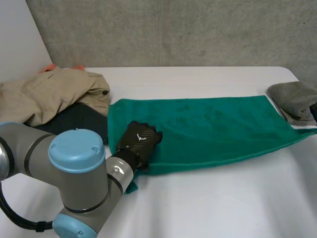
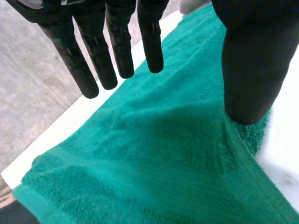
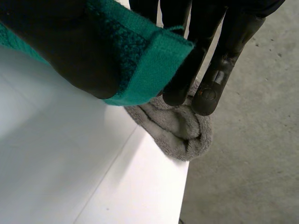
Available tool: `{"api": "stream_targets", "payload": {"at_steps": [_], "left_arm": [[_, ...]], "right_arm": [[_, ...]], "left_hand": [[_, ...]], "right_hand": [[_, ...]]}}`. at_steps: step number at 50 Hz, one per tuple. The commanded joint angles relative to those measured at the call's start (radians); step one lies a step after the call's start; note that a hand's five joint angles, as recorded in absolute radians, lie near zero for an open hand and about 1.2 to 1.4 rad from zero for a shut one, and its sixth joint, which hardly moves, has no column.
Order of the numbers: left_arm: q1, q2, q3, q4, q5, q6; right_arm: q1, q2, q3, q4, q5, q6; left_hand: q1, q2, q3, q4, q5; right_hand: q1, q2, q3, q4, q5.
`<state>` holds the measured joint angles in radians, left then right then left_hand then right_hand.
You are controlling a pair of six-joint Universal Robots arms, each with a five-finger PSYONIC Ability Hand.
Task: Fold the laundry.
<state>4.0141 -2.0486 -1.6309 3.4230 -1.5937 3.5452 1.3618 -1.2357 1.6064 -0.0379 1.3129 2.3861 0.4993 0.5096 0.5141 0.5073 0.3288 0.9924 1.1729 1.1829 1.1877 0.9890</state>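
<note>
A green towel [image 1: 208, 129] lies spread out across the white table [image 1: 208, 198]. My left hand [image 1: 140, 140] rests on its left end, near the front edge. In the left wrist view its fingers [image 2: 117, 46] are straight above the towel [image 2: 154, 158] and the thumb presses down on the cloth, so the hand is open. My right hand [image 3: 219, 56] is at the towel's right end. There it pinches a hemmed corner of the towel [image 3: 140, 60] between thumb and fingers, lifted a little off the table.
A beige garment [image 1: 49, 94] lies heaped over a dark one [image 1: 79, 121] at the table's back left, touching the towel's left end. A folded grey cloth [image 1: 294, 99] sits at the right edge of the table, just beyond my right fingertips [image 3: 180, 130].
</note>
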Motion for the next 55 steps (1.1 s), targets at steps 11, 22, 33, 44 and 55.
{"api": "stream_targets", "payload": {"at_steps": [11, 22, 33, 44, 55], "left_arm": [[0.003, 0.242, -0.262, -0.010, -0.229, -0.070], [0.008, 0.142, -0.238, -0.114, -0.181, -0.296], [0.014, 0.090, -0.198, -0.102, -0.138, -0.298], [0.017, -0.027, -0.143, -0.094, -0.140, -0.290], [0.060, 0.224, -0.121, -0.097, -0.150, -0.282]], "right_arm": [[-0.009, 0.021, -0.014, -0.023, 0.005, 0.050], [-0.010, 0.035, 0.000, -0.022, 0.005, 0.053], [-0.009, 0.033, 0.016, -0.023, 0.003, 0.053], [-0.010, 0.033, 0.027, -0.023, 0.002, 0.053], [-0.013, -0.040, 0.038, 0.013, 0.005, 0.033]], "left_hand": [[0.022, 0.012, 0.008, 0.014, 0.018], [0.040, 0.030, 0.025, 0.032, 0.036], [0.116, 0.106, 0.102, 0.108, 0.112], [0.500, 0.489, 0.485, 0.492, 0.496], [0.897, 0.887, 0.882, 0.889, 0.893]], "right_hand": [[0.404, 0.223, 0.213, 0.209, 0.233], [0.404, 0.223, 0.213, 0.209, 0.233], [0.404, 0.223, 0.213, 0.209, 0.233], [0.404, 0.223, 0.213, 0.209, 0.233], [0.404, 0.223, 0.213, 0.209, 0.233]]}}
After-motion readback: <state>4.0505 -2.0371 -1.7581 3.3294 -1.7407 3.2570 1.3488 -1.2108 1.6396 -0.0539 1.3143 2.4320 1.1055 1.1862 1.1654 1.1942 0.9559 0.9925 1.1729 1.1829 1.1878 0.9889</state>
